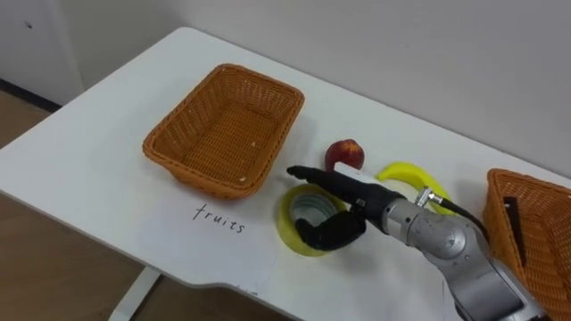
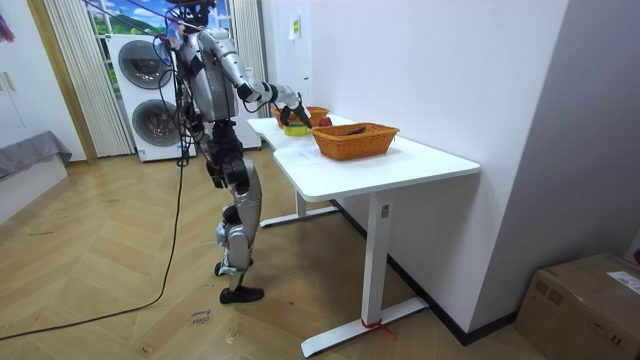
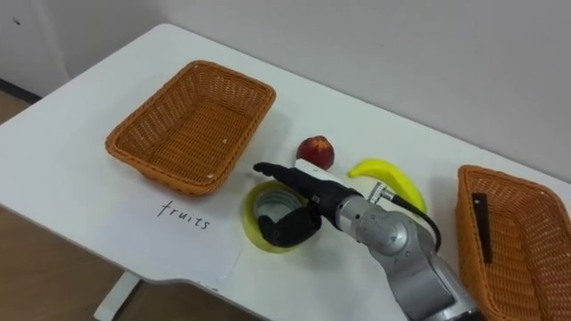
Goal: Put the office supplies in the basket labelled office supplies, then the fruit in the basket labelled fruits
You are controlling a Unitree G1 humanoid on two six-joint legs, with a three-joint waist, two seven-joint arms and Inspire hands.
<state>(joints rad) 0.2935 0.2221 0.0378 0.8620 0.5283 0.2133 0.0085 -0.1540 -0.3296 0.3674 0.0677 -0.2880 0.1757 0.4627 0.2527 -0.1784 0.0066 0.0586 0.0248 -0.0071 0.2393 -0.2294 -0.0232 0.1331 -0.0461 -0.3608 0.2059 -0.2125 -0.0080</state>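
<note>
A yellow tape roll (image 1: pixel 291 234) lies flat on the white table (image 1: pixel 98 169), right of the word "fruits" written there. My right hand (image 1: pixel 343 201) reaches in from the right and sits over the roll. Its fingers run straight along the far rim, and the thumb curls down onto the near rim. A red apple (image 1: pixel 344 153) and a yellow banana (image 1: pixel 406 172) lie just behind the hand. The empty wicker fruit basket (image 1: pixel 178 147) stands at the left. A second wicker basket (image 1: pixel 544 259) at the right edge holds a dark flat item (image 1: pixel 513 223).
In the room view the robot stands at the long side of the white table (image 2: pixel 400 165), right arm stretched over it, with a wall along the table's far side. A washer and dryer stack (image 2: pixel 145 90) stands behind the robot.
</note>
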